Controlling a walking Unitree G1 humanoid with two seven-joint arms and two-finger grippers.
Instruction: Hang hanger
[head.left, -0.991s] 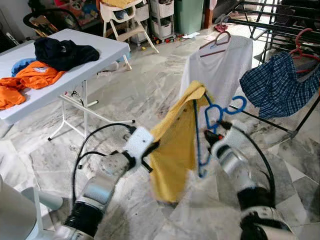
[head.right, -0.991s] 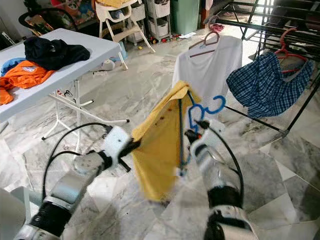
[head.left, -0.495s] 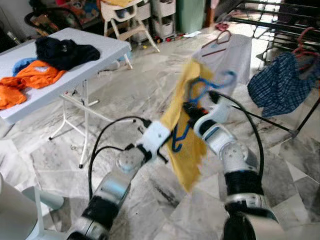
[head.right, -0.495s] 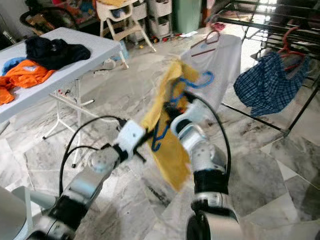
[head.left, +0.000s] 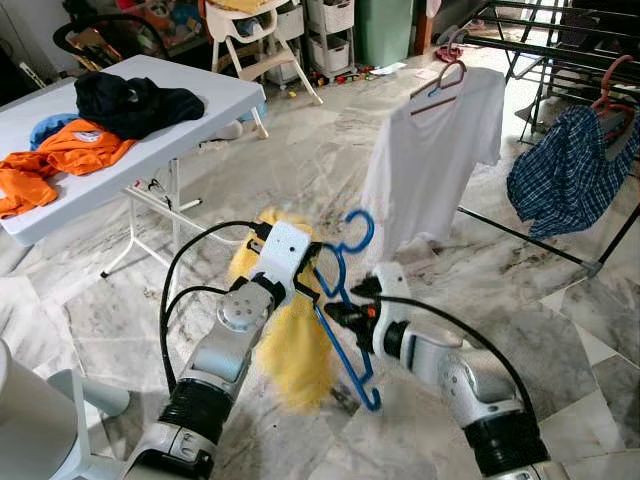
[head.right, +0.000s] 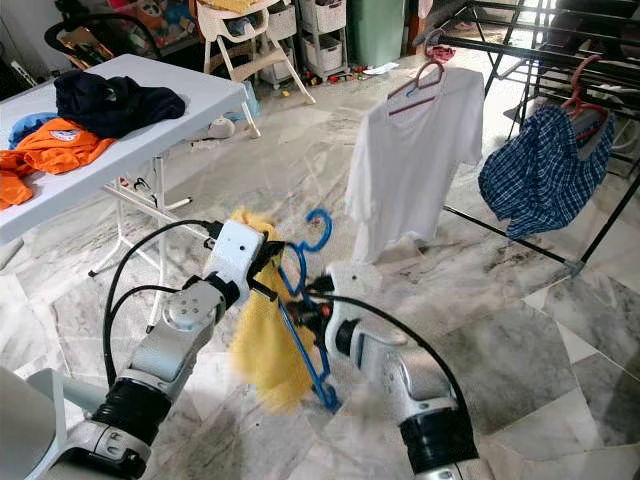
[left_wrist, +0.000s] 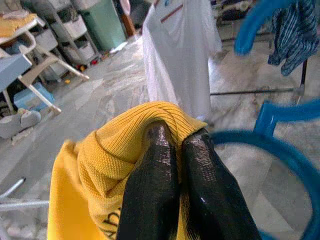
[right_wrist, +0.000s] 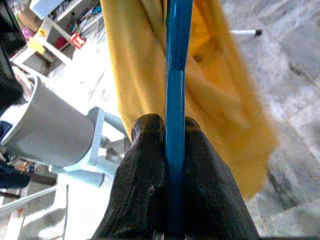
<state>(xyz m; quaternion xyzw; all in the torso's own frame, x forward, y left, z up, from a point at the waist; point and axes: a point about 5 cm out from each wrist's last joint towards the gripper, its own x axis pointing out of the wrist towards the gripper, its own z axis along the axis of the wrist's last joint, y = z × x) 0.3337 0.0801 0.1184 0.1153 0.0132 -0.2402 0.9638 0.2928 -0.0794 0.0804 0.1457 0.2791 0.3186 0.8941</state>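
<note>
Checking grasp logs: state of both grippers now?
Left gripper: shut on yellow shirt.
Right gripper: shut on blue hanger.

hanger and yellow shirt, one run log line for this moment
left gripper: shut on yellow shirt | right gripper: shut on blue hanger | shirt on hanger: cannot tell | hung: not yet

The yellow shirt (head.left: 292, 350) is motion-blurred at its lower edge, and its far side hides behind the left arm (head.left: 232, 335). The hanger (right_wrist: 175, 75) runs off the right wrist view at 12 and 6 o'clock. The desk (head.left: 120, 170) is cut off at 9 o'clock.
</note>
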